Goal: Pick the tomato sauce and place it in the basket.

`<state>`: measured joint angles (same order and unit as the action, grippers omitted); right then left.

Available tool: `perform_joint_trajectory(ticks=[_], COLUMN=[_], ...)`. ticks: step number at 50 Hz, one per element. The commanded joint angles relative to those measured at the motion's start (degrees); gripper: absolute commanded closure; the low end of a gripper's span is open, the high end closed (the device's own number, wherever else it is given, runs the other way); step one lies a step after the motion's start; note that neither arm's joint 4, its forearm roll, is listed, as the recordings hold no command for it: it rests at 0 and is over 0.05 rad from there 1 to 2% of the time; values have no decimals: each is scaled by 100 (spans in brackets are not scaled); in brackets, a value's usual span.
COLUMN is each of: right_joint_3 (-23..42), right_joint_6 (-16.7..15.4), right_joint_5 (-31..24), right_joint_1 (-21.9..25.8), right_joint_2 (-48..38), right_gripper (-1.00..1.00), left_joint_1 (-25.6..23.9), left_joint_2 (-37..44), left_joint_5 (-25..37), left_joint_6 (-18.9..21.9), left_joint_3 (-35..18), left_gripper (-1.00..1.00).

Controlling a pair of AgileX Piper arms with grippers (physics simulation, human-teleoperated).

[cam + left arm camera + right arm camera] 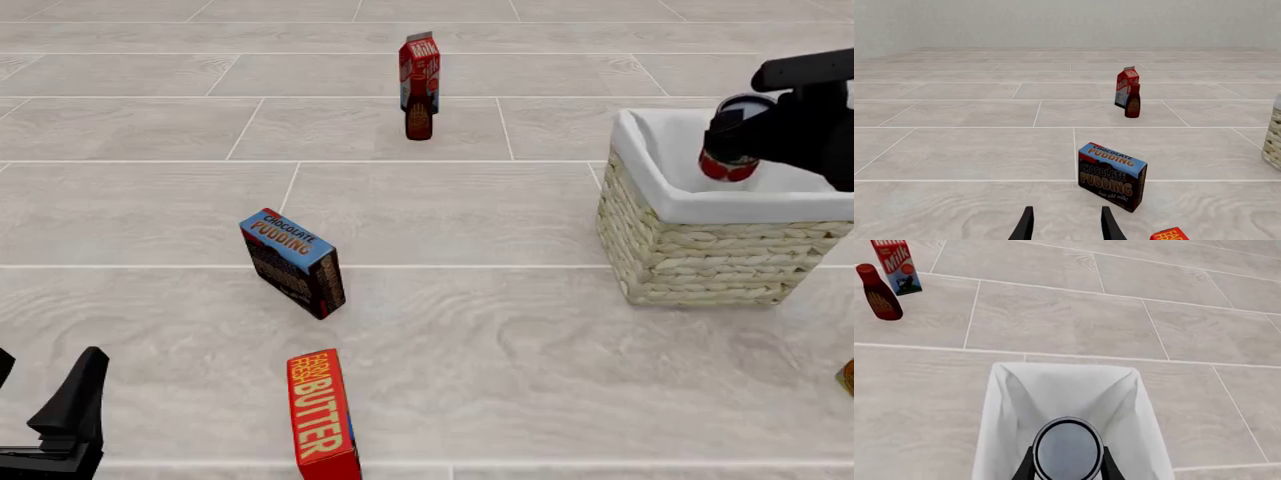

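While the left gripper (1066, 225) idles with fingers apart, the right gripper (747, 140) clasps the tomato sauce (730, 150) by its sides above the basket (694, 250); the tin looks rigid, smooth, probably slippery.

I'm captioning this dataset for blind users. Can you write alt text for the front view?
The right gripper holds the tomato sauce over the basket. On the tiled floor stand a chocolate pudding box, a butter box, and farther back a milk carton behind a dark bottle; the left gripper waits near the lower corner.
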<state>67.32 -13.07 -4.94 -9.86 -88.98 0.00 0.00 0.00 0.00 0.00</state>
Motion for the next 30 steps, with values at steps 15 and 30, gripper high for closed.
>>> perform_joint_trajectory(ticks=[15,30], right_joint_3=[50,94], right_joint_6=[90,97], right_joint_5=[74,38], right_joint_1=[0,-4], right_joint_2=[-243,-280], right_gripper=[100,100], left_joint_1=[0,0], left_joint_2=[0,0], left_joint_5=[0,0], left_joint_6=[0,0], left_joint_3=[0,0], left_gripper=[-100,-100])
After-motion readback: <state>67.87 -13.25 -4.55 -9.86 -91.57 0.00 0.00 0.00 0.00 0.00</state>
